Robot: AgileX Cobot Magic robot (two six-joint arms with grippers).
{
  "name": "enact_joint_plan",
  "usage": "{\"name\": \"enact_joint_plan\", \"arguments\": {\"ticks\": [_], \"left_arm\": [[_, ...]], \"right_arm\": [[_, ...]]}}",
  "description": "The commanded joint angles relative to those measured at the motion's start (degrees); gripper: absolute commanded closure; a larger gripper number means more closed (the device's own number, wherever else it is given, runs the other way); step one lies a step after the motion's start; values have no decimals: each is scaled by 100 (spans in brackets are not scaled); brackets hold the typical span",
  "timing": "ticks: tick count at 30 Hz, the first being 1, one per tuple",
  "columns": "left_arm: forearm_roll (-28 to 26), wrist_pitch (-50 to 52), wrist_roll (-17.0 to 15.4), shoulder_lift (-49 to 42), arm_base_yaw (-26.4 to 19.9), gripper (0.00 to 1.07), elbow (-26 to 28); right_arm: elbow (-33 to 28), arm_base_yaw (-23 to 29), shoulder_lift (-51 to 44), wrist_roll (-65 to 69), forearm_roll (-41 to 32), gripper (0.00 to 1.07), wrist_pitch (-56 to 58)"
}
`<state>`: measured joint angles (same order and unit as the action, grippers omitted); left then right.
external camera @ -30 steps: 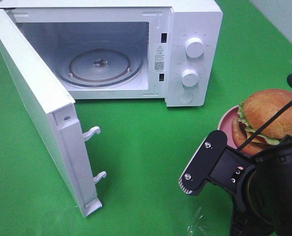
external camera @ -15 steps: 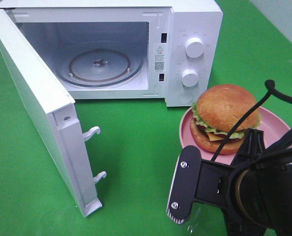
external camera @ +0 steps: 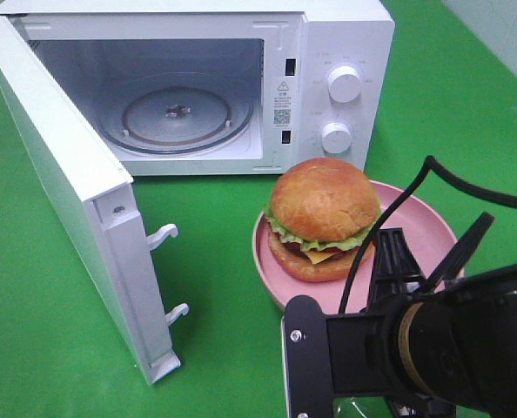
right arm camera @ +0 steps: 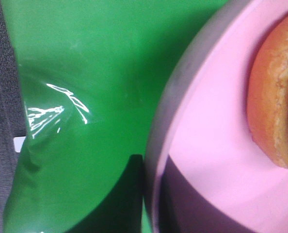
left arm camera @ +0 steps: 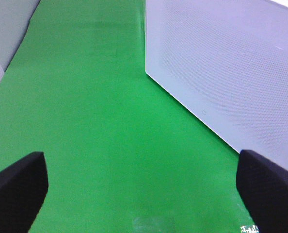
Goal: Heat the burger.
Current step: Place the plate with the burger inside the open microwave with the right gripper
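Observation:
The burger (external camera: pixel 324 205), with a golden bun, green lettuce and cheese, sits on a round pink plate (external camera: pixel 419 222) in front of the microwave's control panel. My right gripper (external camera: pixel 391 261) is shut on the plate's near rim, and its black arm fills the lower right. In the right wrist view the plate rim (right arm camera: pixel 163 121) and the bun's edge (right arm camera: pixel 275 107) are close up, with my right gripper (right arm camera: pixel 151 194) clamped across the rim. My left gripper (left arm camera: pixel 144 194) stands open over bare green cloth beside the microwave door (left arm camera: pixel 221 73). It is out of the exterior view.
The white microwave (external camera: pixel 345 43) stands at the back, its cavity showing a glass turntable (external camera: pixel 176 117). Its door (external camera: pixel 58 174) swings out to the front left, latch hooks (external camera: pixel 163 233) pointing right. Two knobs (external camera: pixel 344 84) are on the panel. Green cloth covers the table.
My right gripper has carried the plate and burger leftward, from the right edge to just in front of the microwave's panel. The microwave and its door have not moved.

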<state>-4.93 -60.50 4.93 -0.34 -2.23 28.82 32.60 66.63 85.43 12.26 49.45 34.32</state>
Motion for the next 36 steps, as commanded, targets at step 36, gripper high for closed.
{"name": "enact_joint_plan", "arguments": {"ticks": [36], "left_arm": [[-40,86,6,-109,-6,9,-6]], "right_arm": [[447,-2114,-86,-5964,-1621,107,-2114]]}}
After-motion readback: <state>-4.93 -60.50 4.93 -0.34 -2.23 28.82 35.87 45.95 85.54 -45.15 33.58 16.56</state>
